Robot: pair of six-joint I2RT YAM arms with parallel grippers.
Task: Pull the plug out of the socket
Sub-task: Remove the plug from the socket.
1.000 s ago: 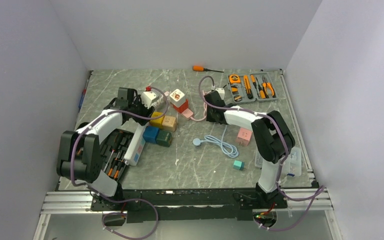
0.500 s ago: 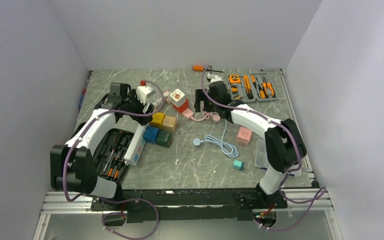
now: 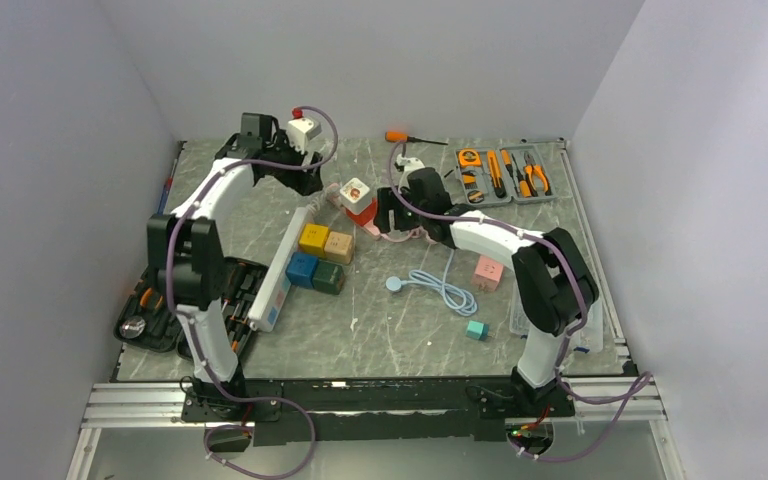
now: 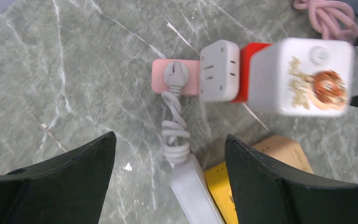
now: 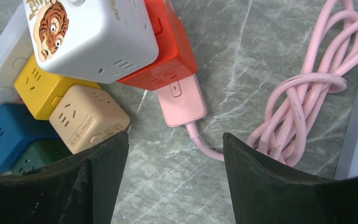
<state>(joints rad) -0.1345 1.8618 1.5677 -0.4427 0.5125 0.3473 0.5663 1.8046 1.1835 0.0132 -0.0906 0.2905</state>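
Right gripper [image 5: 175,144]: jaws wide, empty, above cord end of pink power strip. Red socket cube [image 5: 170,51] seated on pink power strip, upper centre of right wrist view. Left gripper [image 4: 168,144]: wide, empty, above grey plug [image 4: 175,74] in pink power strip.

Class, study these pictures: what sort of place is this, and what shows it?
Probably a robot test cell in a lab: left arm and right arm bolted at a walled-in table, with practice items such as socket cubes and a tool kit.
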